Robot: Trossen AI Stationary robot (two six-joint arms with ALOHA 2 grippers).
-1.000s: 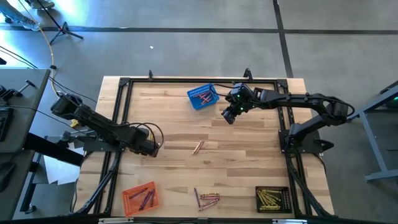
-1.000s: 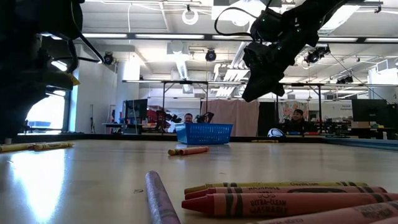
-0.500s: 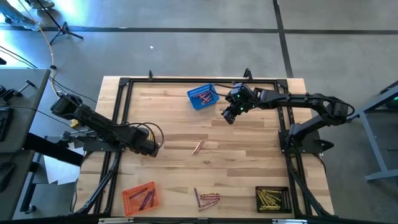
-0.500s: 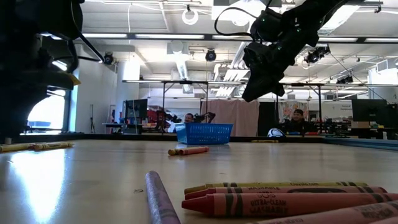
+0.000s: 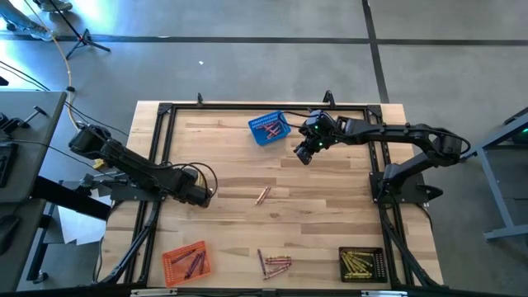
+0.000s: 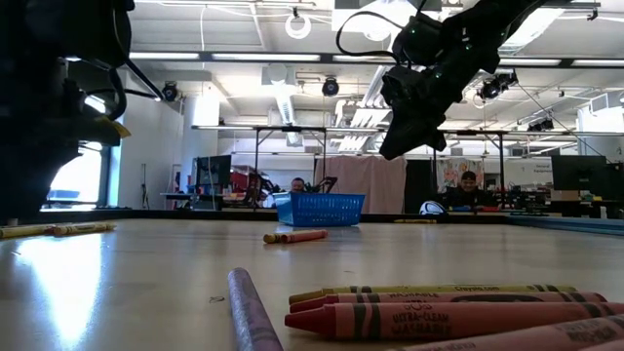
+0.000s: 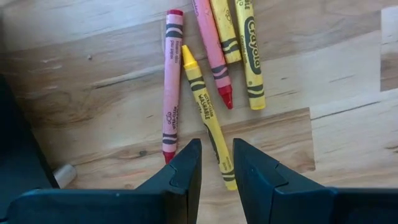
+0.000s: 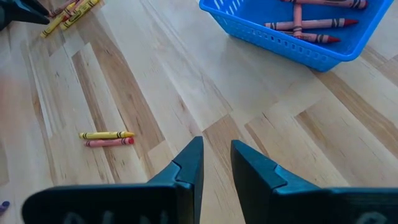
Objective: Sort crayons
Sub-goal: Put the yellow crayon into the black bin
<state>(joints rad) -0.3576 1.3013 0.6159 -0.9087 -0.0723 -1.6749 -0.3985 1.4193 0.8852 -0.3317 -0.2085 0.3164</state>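
3 mesh baskets on the table [image 5: 231, 169]: blue basket [image 5: 268, 129] at the far edge w/ a few pink/red crayons [image 8: 311, 23] in it, orange basket [image 5: 186, 261] at the near left corner w/ purple-ish ones, black basket [image 5: 361, 264] at the near right corner full of yellow ones.

Loose crayons: 2 lying side by side mid-table, a yellow and red pair [image 8: 106, 139]; a small pile [image 5: 274, 264] at the near edge between the orange and black baskets, can't count it exactly. Left wrist cam shows 5 more, 2 pink/red and 3 yellow [image 7: 208, 118].

Left gripper [image 7: 216, 155] sits low over those 5 near the left side, fingers nearly closed w/ a narrow gap, gripping nothing. Right gripper [image 8: 216, 152] hangs in the air just beside the blue basket, fingers also close together, empty.

Lots of bare wood in the middle, black frame rails along the sides.
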